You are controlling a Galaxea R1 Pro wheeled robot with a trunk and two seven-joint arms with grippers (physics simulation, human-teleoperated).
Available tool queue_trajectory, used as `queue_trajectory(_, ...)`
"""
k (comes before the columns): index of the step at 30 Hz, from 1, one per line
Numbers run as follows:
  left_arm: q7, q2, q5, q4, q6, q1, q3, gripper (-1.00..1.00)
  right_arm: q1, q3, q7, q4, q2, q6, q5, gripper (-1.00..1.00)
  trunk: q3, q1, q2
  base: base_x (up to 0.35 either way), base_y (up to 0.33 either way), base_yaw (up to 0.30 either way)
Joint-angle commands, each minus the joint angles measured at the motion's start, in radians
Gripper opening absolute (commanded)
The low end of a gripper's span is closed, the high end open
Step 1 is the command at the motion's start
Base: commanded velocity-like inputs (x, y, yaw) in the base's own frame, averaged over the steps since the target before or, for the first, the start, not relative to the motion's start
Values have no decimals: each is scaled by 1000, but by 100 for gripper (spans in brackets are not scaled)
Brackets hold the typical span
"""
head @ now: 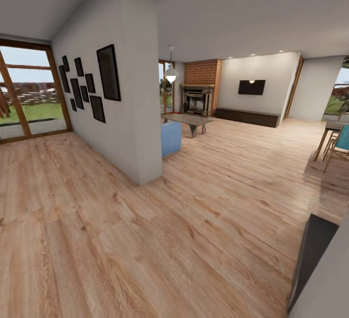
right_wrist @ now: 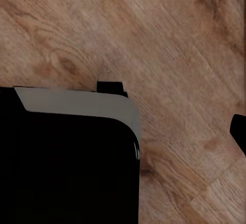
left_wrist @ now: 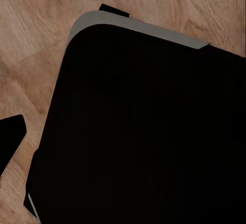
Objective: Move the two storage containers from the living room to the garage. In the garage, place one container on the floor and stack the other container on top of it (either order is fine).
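Fingers' state cannot be told (arms seemingly tucked for driving) as the robot faces the living room's brick fireplace [head: 202, 85], presumably container-hunting.

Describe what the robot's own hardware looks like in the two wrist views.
Little shows. The left finger is a plain matte black sliver at the frame edge, and the right finger looks alike; both identifications are guesses. Each wrist view also has a large black rounded-corner body with a pale grey rim, likely the robot's base. No cables or markings are visible.
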Motion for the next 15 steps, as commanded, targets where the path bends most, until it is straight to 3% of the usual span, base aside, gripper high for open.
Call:
queue_trajectory(1,0,0,4,0,-2,0,2,100,-1,9,-1,2,1,-5,-8,100,-1,1,0,322,0,-191)
queue_trajectory(15,0,0,4,0,-3,0,2,100,-1,10,3,2,1,-5,-7,100,-9,1,0,322,0,-244)
